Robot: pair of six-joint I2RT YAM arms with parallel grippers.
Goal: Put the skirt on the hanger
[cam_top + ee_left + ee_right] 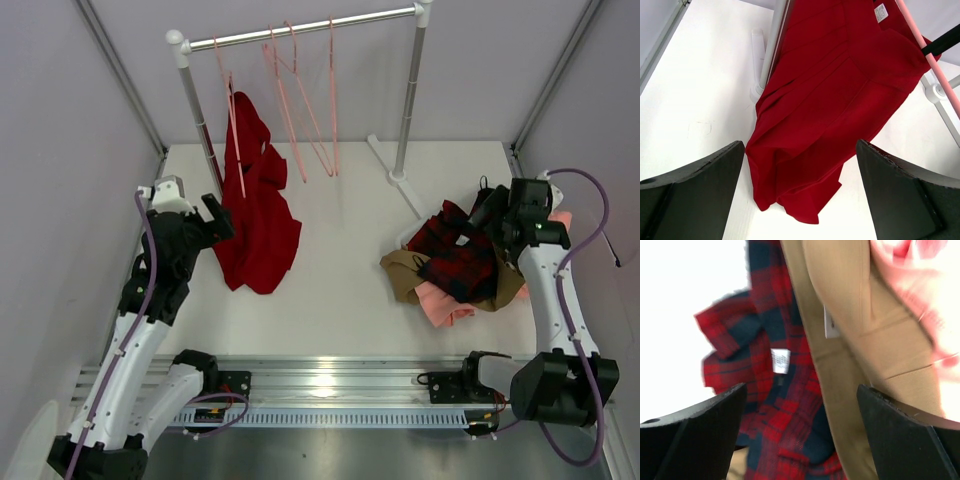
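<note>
Over the skirt (455,256) the right hand (489,211) hangs wide open, empty; the left hand (218,219) likewise.

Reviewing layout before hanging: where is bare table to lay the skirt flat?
Bare table lies between the red garment and the skirt, reaching the near rail. Crowded right: skirt atop tan and pink clothes, beside the rack foot.

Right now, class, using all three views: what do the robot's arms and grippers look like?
Both the left arm and right arm have white shells with black joints. A purple cable loops along each. The left gripper and right gripper are black, with broad matte fingers.
</note>
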